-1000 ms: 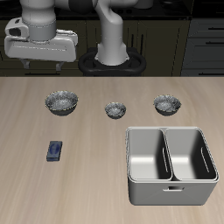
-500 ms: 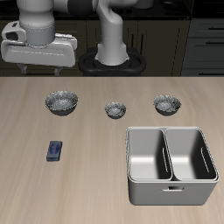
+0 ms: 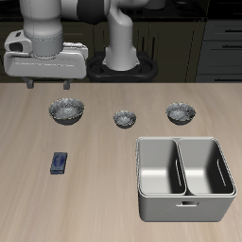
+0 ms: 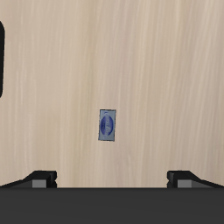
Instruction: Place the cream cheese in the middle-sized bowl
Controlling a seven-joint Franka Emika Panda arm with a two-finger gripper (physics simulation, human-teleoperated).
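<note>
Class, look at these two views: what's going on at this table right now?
A robot arm is hanging its tool high above the table, holding nothing; its fingers are spread apart. The cream cheese lies flat on the wood, untouched, nearer the front edge. Three bowls stand in a row farther back; the middle-sized bowl is empty. A two-compartment metal bin sits beside the box.

The cream cheese (image 4: pixel 106 125) lies flat on the wooden table (image 4: pixel 157 79). Two fingertips (image 4: pixel 41 178) stand wide apart, clear of the box.

I see bare table all around the cream cheese (image 3: pixel 60 163), the nearest obstacles being the large bowl at its twelve o'clock, the small bowl at about two and the bin to its right, the middle-sized bowl (image 3: pixel 181 113) farthest.
</note>
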